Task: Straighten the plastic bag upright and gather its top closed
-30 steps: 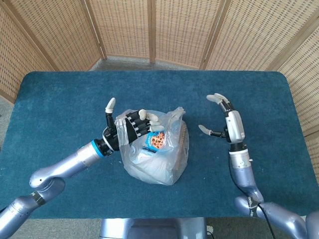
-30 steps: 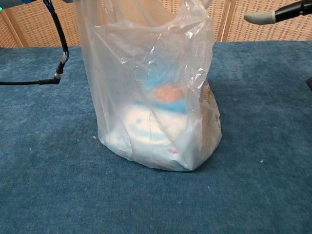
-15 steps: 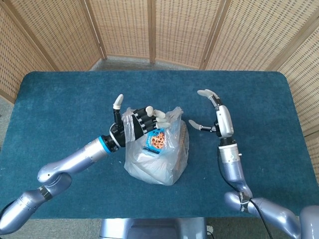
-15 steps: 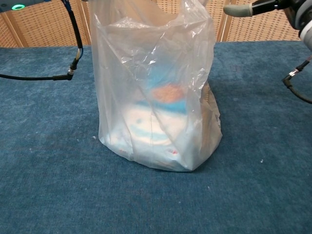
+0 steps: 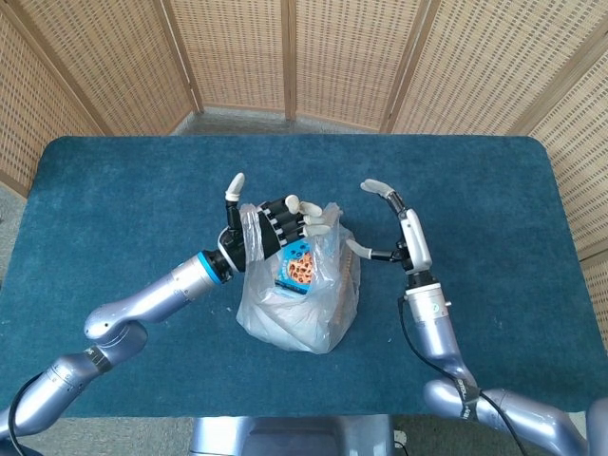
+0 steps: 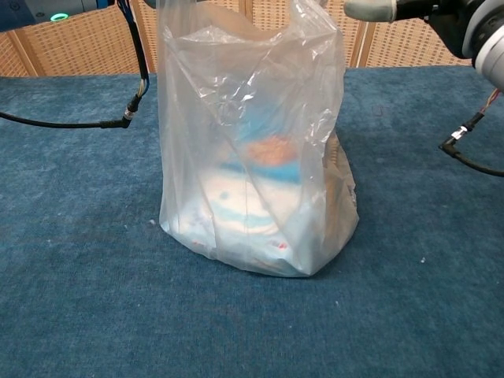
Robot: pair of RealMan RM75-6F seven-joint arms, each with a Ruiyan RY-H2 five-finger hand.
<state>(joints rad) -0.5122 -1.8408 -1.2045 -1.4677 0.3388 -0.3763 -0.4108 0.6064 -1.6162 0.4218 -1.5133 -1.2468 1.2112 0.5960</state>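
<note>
Clear plastic bag (image 5: 299, 294) stands upright on the blue table (image 5: 114, 209), holding blue-and-white packets. Left hand (image 5: 271, 228) grips its top; right hand (image 5: 394, 233) hovers beside, fingers spread.

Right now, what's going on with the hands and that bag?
Left hand holds the bag's top edge. Right hand open, close beside it, not touching. Plastic bag upright on the table, top not gathered. Nothing in the way.

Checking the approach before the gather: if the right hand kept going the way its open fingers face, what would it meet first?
Probably the top right edge of the clear plastic bag. The right hand is open toward it, apart from it; the exact gap is unclear.
</note>
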